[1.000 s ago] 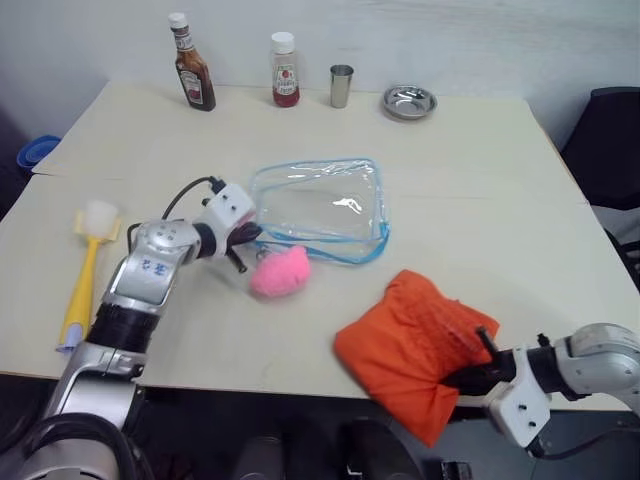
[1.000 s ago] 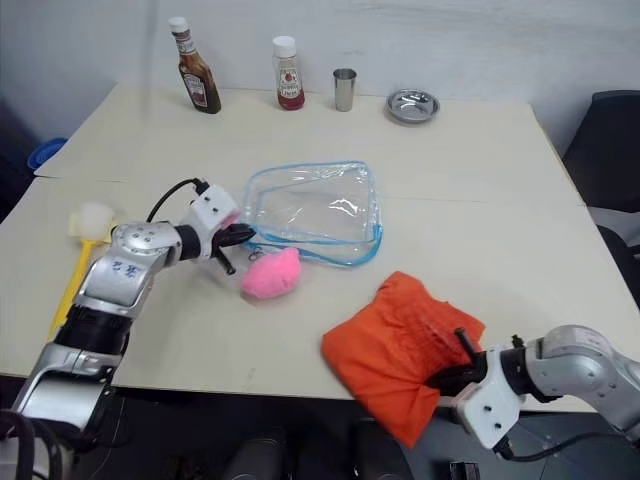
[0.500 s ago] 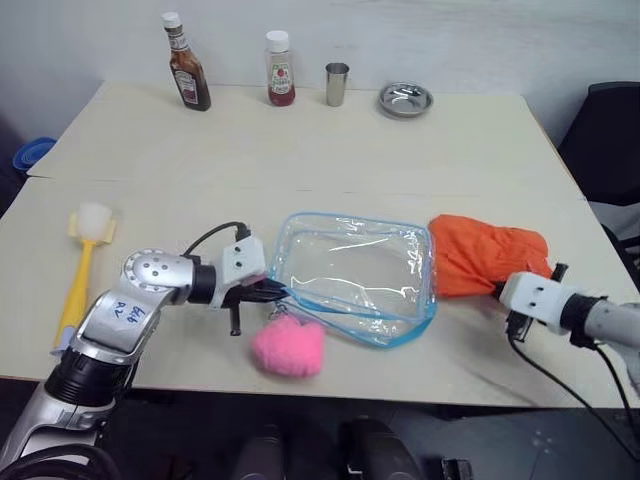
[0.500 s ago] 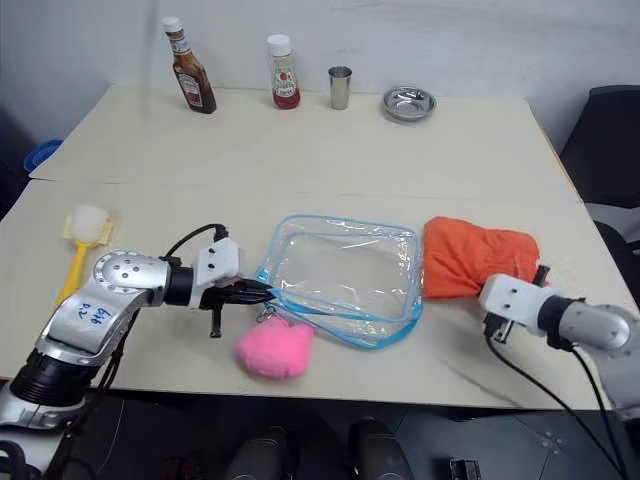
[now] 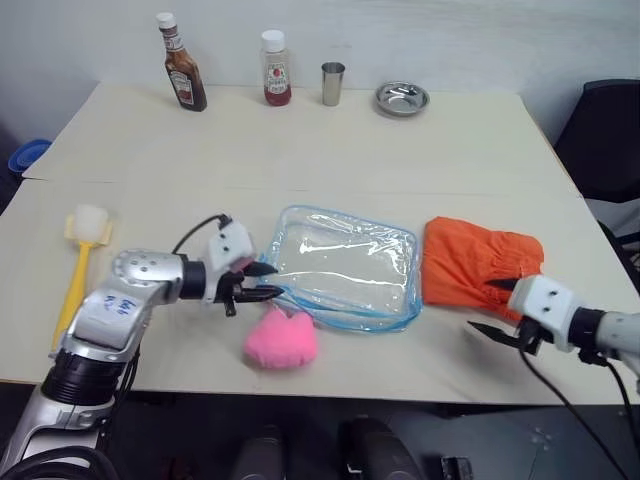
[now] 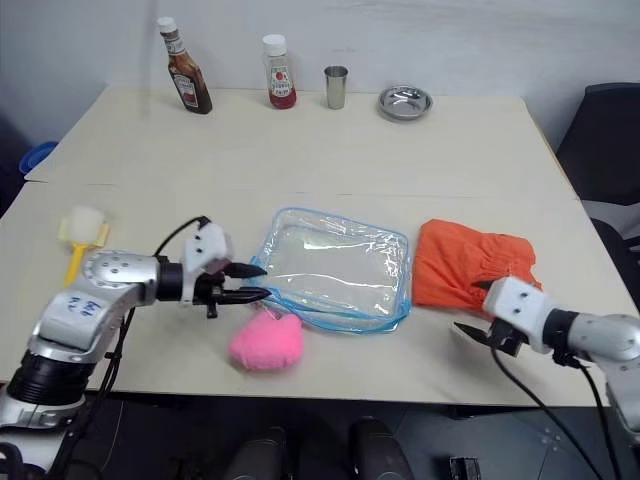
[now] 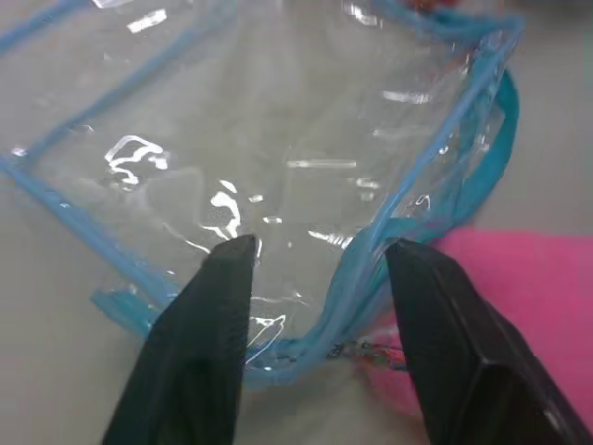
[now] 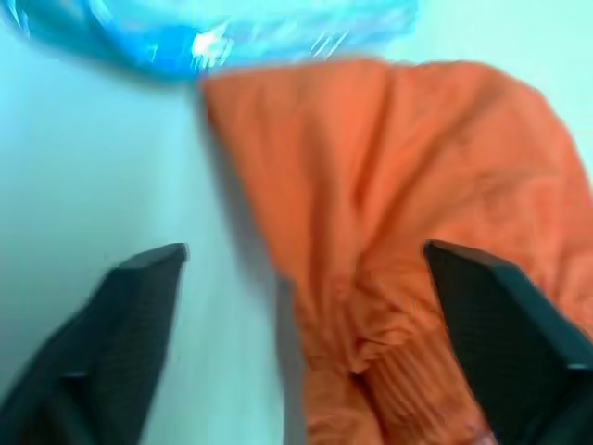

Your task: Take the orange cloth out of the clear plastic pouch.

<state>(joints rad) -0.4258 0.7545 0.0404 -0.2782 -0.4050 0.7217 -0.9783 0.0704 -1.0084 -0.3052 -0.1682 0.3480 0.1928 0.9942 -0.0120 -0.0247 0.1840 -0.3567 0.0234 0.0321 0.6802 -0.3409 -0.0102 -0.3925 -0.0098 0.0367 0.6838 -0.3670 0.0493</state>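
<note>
Orange and crumpled, the orange cloth lies flat on the table, outside the pouch and just past its far side from the left arm. It looks soft, light and floppy, so it would bend and droop when lifted; a bunched fold near its edge looks like the best place to pinch. The right gripper sits right at the cloth's near edge with its jaws spread wide, one tip over the cloth and one beside it, holding nothing. The clear plastic pouch with the blue rim lies between the two grippers, and I can see nothing inside it. It looks thin, shiny and slippery. The left gripper has its jaws apart around the pouch's blue corner, not squeezing it. A fluffy pink toy sits just beside that corner, near one of the left jaws.
</note>
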